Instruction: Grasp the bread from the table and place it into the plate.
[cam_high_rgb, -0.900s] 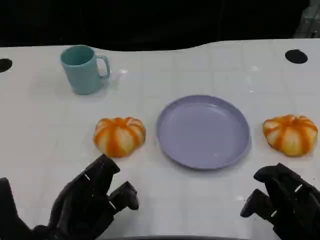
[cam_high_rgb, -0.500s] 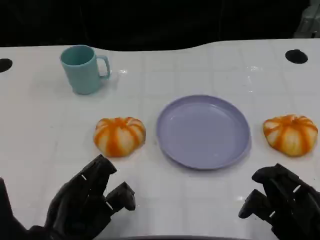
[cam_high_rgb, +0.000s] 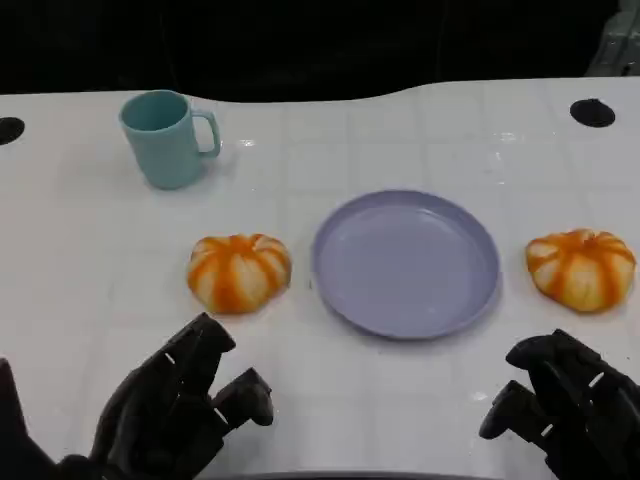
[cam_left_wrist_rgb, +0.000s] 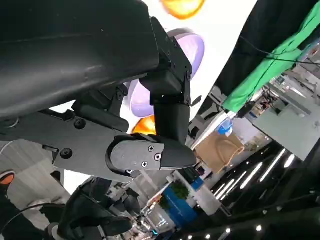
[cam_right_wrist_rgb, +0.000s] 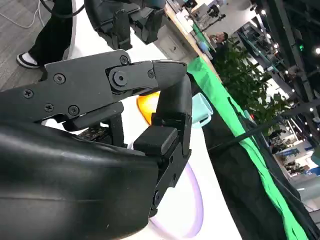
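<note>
Two round orange-striped bread buns lie on the white table. One bread (cam_high_rgb: 238, 272) is just left of the empty purple plate (cam_high_rgb: 405, 262); the other bread (cam_high_rgb: 581, 267) is off the plate's right side. My left hand (cam_high_rgb: 175, 410) hovers near the table's front edge, below the left bread, fingers apart and holding nothing. Below the right bread my right hand (cam_high_rgb: 565, 405) is also empty, its fingers loosely spread. The left wrist view catches the plate (cam_left_wrist_rgb: 196, 50) and a bread (cam_left_wrist_rgb: 181, 6) past the fingers. In the right wrist view a bread (cam_right_wrist_rgb: 147, 107) shows behind the fingers.
A teal mug (cam_high_rgb: 165, 135) stands at the back left, handle to the right. Black round holes (cam_high_rgb: 593, 112) mark the table's far corners. The table's far edge borders a dark background. Bare white surface lies between my hands and the plate.
Both hands have stayed where they were. The breads, plate and mug have not moved.
</note>
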